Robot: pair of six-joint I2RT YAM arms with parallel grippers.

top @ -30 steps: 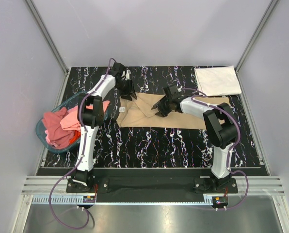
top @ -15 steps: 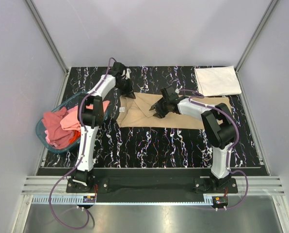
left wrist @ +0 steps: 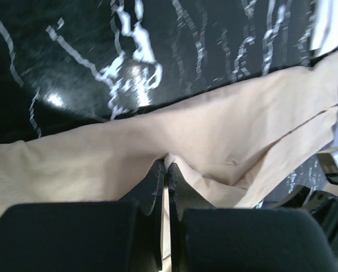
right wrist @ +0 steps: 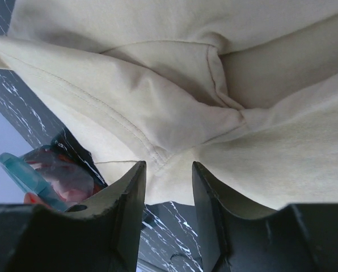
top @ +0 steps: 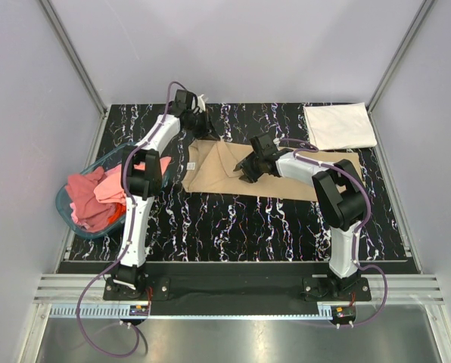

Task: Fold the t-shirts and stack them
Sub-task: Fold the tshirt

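Observation:
A tan t-shirt (top: 286, 185) lies spread across the middle of the black marbled table, its small white label (top: 189, 165) near its left end. My left gripper (top: 205, 132) is shut on the shirt's far left edge; in the left wrist view the fingertips (left wrist: 168, 161) pinch a ridge of tan fabric (left wrist: 225, 130). My right gripper (top: 247, 172) hovers over the shirt's middle, open. In the right wrist view its jaws (right wrist: 168, 170) straddle a seam of the shirt (right wrist: 186, 85) without closing. A folded white t-shirt (top: 339, 125) lies at the back right. Pink and red t-shirts (top: 89, 193) fill the basket.
The translucent blue basket (top: 63, 204) sits at the table's left edge and also shows in the right wrist view (right wrist: 18, 170). Grey walls enclose the table on three sides. The arms' bases stand on the rail at the near edge.
My left gripper has shut on the tan shirt's far left edge and drawn it toward the back of the table. The right gripper has barely moved.

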